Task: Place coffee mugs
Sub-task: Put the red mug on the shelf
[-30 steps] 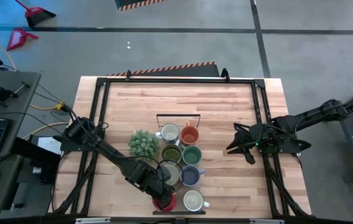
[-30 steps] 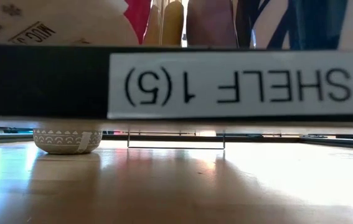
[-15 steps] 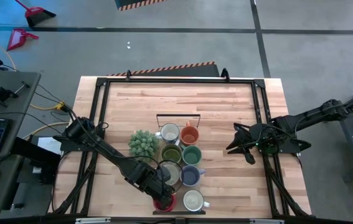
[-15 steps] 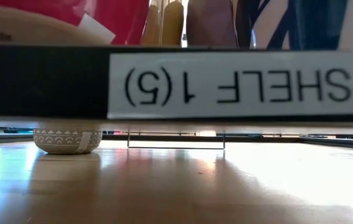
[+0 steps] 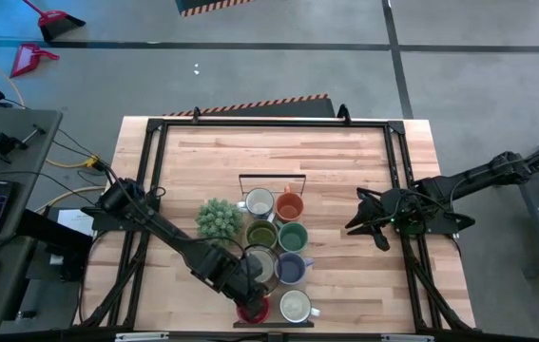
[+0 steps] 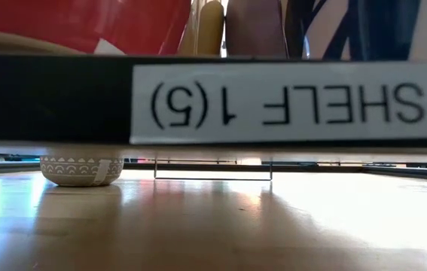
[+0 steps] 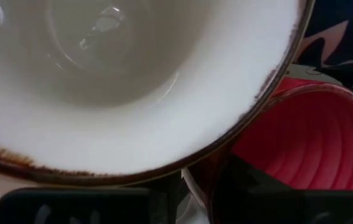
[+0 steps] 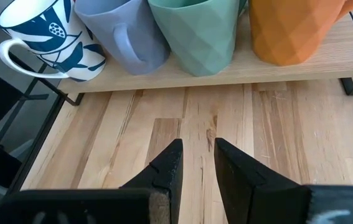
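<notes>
Red now fills the whole upper left of your low view, where a second ago cream and some red shared that corner; both arms show the same poses from above.

Your inventory, item by item:

- Left gripper [image 5: 247,296]: lower centre of the high view, down over the red mug [image 5: 253,309] at the near end of the shelf [image 8: 238,73]. Its fingers are nearly closed. Its wrist view is filled by the inside of a cream mug [image 7: 132,87] with a brown-flecked rim, the ribbed red mug just beside it at lower right.
- Right gripper [image 5: 356,220]: right of centre in the high view, resting apart from the mugs. Fingers [image 8: 167,171] stand narrow, a slim gap between them, nothing held.
- Mugs on the shelf, high view, in two columns down the centre: white mug [image 5: 259,201] and orange mug [image 5: 290,205] at top; olive mug [image 5: 261,234] and teal mug [image 5: 293,236] below; blue-grey mug [image 5: 291,269] lower right; cream-white mug [image 5: 296,305] at bottom.
- Blue-patterned mug [image 8: 51,38]: upper left of the right wrist view, beside the blue-grey one.
- Patterned grey-white plant pot: left of the low view, standing on the table [image 6: 273,226].
- Potted plant [image 5: 218,218]: just left of the mug columns.
- Shelf label [image 6: 288,103]: reads upside down across the low view.
</notes>
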`<action>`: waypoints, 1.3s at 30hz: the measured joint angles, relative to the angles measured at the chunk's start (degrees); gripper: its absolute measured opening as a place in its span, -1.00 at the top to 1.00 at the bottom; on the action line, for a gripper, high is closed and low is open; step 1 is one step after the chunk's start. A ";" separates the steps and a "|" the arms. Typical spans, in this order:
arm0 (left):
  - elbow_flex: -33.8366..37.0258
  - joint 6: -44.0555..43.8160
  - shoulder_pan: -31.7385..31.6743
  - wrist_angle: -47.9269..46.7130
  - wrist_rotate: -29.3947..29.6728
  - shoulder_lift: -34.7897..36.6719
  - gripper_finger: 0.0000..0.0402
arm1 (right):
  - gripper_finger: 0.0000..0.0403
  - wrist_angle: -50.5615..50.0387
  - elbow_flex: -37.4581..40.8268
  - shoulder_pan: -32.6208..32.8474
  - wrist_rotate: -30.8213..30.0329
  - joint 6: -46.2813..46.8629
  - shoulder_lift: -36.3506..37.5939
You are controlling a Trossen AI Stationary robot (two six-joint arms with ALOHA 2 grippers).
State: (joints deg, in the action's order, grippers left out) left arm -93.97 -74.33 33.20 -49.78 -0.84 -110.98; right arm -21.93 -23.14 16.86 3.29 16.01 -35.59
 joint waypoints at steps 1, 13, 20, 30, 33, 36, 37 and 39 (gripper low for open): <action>0.00 -0.02 -0.11 0.00 -0.04 0.00 0.69 | 0.64 0.00 0.00 -0.02 0.00 0.00 0.00; 0.00 -0.64 -0.58 0.23 -0.27 0.02 0.69 | 0.64 -0.01 0.00 -0.01 0.00 0.00 0.00; 0.00 -2.50 -0.58 0.32 -2.97 0.02 0.69 | 0.64 -0.01 0.00 -0.01 0.00 -0.02 -0.01; 0.00 -5.10 -0.58 0.48 -4.08 0.02 0.69 | 0.64 0.00 0.00 -0.01 0.00 -0.02 0.00; 0.02 -5.37 -0.58 1.27 -4.56 0.11 0.69 | 0.64 0.00 0.00 0.00 0.00 -0.02 -0.01; 0.02 -5.80 -0.58 1.62 -4.63 0.22 0.69 | 0.64 0.00 0.00 -0.02 0.00 -0.02 0.00; 0.02 -5.96 -0.58 1.62 -4.64 0.22 0.68 | 0.64 -0.01 0.00 0.00 0.00 -0.02 -0.01; 0.02 -5.95 -0.56 1.53 -5.16 0.22 0.68 | 0.64 0.00 0.00 -0.01 0.00 -0.02 0.00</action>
State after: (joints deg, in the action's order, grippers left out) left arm -93.95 -80.28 32.64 -48.25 -6.01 -110.76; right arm -21.93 -23.14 16.85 3.29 15.99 -35.59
